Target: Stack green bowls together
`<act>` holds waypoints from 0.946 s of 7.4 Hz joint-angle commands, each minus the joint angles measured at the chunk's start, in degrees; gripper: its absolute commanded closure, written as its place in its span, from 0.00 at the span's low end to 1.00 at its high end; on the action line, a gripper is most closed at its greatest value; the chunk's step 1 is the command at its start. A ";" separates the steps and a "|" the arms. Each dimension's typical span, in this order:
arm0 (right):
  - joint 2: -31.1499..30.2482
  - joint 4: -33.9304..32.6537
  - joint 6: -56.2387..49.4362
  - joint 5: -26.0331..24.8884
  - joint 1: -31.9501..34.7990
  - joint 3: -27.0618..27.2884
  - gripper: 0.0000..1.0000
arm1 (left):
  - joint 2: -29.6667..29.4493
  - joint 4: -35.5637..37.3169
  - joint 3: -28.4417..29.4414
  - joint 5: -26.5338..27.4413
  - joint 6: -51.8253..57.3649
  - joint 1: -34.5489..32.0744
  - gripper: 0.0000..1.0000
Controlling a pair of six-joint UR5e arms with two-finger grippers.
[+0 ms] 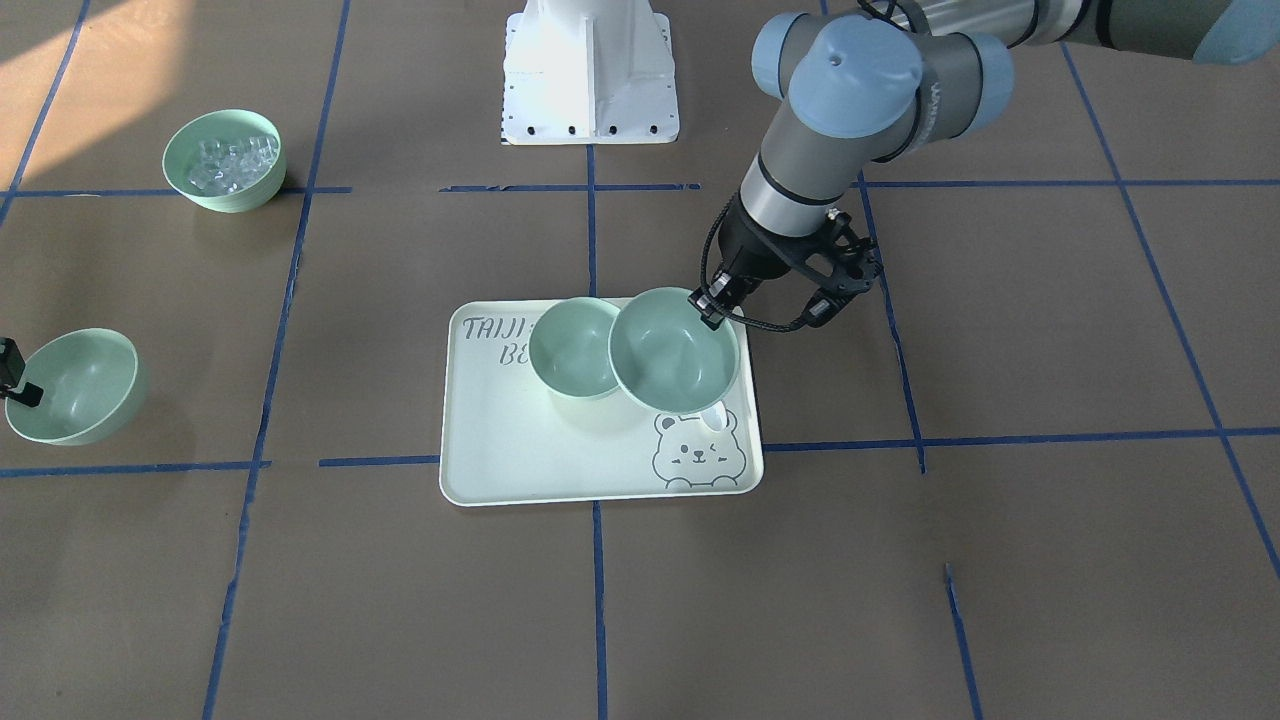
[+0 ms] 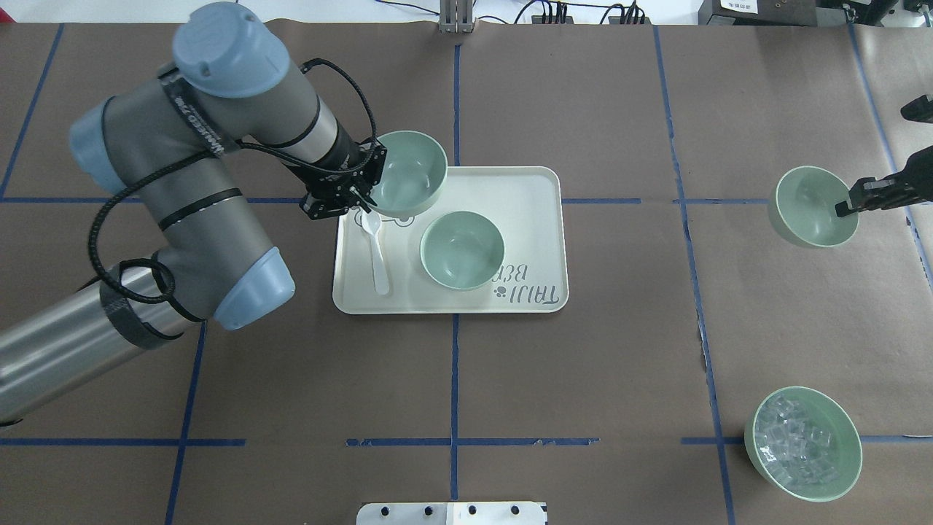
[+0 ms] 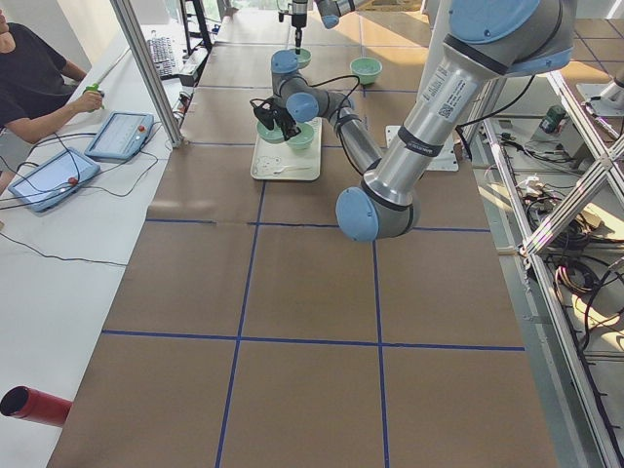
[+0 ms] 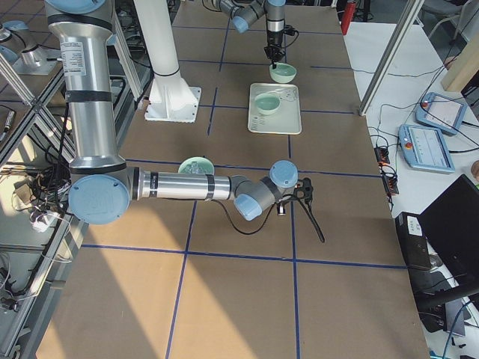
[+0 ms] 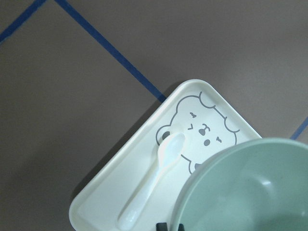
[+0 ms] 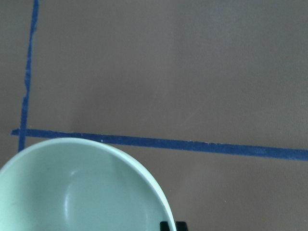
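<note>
My left gripper (image 2: 362, 198) is shut on the rim of one green bowl (image 2: 408, 171) and holds it tilted above the tray's corner with the bear drawing; this bowl also shows in the front view (image 1: 675, 350) and the left wrist view (image 5: 250, 192). A second green bowl (image 2: 462, 249) stands upright on the tray, close beside the held one. My right gripper (image 2: 844, 208) is shut on the rim of a third green bowl (image 2: 809, 206) far to the right on the table, also in the right wrist view (image 6: 82, 192).
The pale tray (image 2: 525, 189) with the bear drawing lies at the table's middle. A white spoon (image 2: 377, 251) lies on it under the held bowl. A green bowl of clear cubes (image 2: 803, 443) stands near the robot's right. Blue tape lines cross the brown table.
</note>
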 commanded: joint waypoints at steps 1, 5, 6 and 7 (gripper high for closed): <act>1.69 -0.72 0.20 3.09 3.01 0.01 1.00 | -2.49 -1.79 3.08 4.07 -0.14 5.63 1.00; 3.45 -3.79 0.56 3.09 3.01 0.09 1.00 | -2.49 -2.85 3.17 4.36 1.09 6.80 1.00; 3.54 -3.79 0.56 3.01 3.01 0.01 1.00 | -2.58 -2.94 3.25 4.36 0.83 6.80 1.00; 3.71 -3.79 0.56 3.00 3.01 0.09 1.00 | -2.58 -2.94 3.60 4.36 0.65 6.97 1.00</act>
